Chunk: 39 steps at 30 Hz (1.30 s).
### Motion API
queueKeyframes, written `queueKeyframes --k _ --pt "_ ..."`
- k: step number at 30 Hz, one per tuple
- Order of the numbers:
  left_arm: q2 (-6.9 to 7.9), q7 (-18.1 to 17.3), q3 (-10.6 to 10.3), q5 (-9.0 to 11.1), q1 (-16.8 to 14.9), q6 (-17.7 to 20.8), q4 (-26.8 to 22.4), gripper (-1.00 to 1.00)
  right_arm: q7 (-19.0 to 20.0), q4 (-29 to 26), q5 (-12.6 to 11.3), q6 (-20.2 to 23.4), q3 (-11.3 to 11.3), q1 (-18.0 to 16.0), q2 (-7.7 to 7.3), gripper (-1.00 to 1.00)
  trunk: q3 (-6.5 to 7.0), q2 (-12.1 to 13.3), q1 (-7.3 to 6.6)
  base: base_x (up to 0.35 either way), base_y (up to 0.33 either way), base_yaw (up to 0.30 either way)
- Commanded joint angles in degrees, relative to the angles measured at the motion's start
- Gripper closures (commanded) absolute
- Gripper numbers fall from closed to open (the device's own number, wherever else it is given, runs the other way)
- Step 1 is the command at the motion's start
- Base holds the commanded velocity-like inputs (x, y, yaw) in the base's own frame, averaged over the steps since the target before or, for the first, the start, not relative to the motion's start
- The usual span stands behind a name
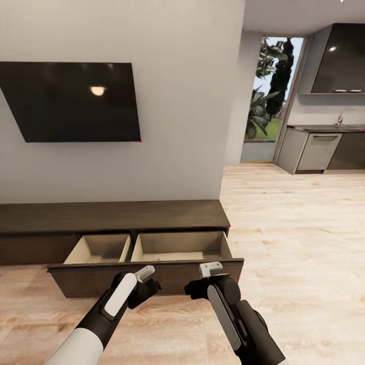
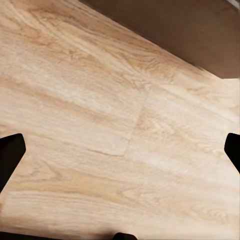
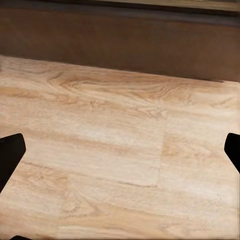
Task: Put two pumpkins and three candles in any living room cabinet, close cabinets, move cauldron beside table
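I am facing the cabinet (image 1: 116, 215), the long dark-brown unit against the wall under the black TV (image 1: 71, 101). Its wide drawer (image 1: 152, 271) is pulled out toward me, and the two pale beige compartments inside look bare, though the near front hides their closest strip.

My left gripper (image 1: 147, 276) hangs just in front of the drawer's front panel, and my right gripper (image 1: 212, 268) sits beside it, a little further along the same panel. Both sets of fingers are spread wide — in each wrist view the dark fingertips (image 2: 10, 155) (image 3: 10, 157) show at opposite edges with only the light wood floor (image 1: 304, 243) between them, nothing held. Each wrist view also catches the dark drawer front above the planks.

Off to my right the floor runs on to a grey kitchen (image 1: 324, 147) and a glass door (image 1: 271, 96) with greenery outside.
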Motion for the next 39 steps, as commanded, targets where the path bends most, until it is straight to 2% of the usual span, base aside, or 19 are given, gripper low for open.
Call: queueKeyframes --k 1,9,17,23,28,36,39 --pt "0.03 0.6 -0.1 0.6 0.0 0.0 -0.1 -1.0 -0.6 0.0 -0.6 0.1 0.1 0.0 0.0 -1.0 -0.05 0.0 -0.01 -0.039 -0.037 0.015" --pt "0.03 0.6 -0.1 0.6 0.0 0.0 -0.3 -1.0 -0.6 0.0 -0.6 0.1 0.1 0.0 -0.07 -1.0 -0.05 0.0 -0.01 -0.007 -0.006 0.003" --pt "0.07 0.6 0.0 0.6 0.0 0.0 -2.0 -1.0 -0.5 0.0 -0.6 0.0 0.1 0.0 -0.13 -1.0 -1.48 -3.2 1.75 0.0 0.0 0.0" --pt "2.03 2.0 1.9 2.3 0.3 2.0 -3.9 -1.0 -0.6 -2.0 -0.7 2.0 0.1 0.0 -0.43 -1.0 -1.48 -3.2 1.74 -0.045 0.009 0.0" --pt "3.66 2.1 3.5 2.5 0.3 3.0 -4.6 -1.0 -0.6 -2.6 -0.6 1.2 0.1 0.0 -0.51 -1.0 -1.48 -3.2 1.74 -0.088 0.001 0.0" --pt "6.24 2.1 3.5 2.7 0.3 3.0 -4.7 -1.0 -0.6 -2.6 -0.6 0.3 0.2 0.0 -0.51 -1.0 -1.47 -3.2 1.74 -0.279 0.0 0.004" --pt "6.22 2.1 3.5 2.7 0.3 3.0 -4.7 -1.0 -0.7 -2.6 -0.6 0.3 0.2 0.0 -0.42 -1.0 -1.42 -3.2 1.74 -0.227 -0.03 0.15"
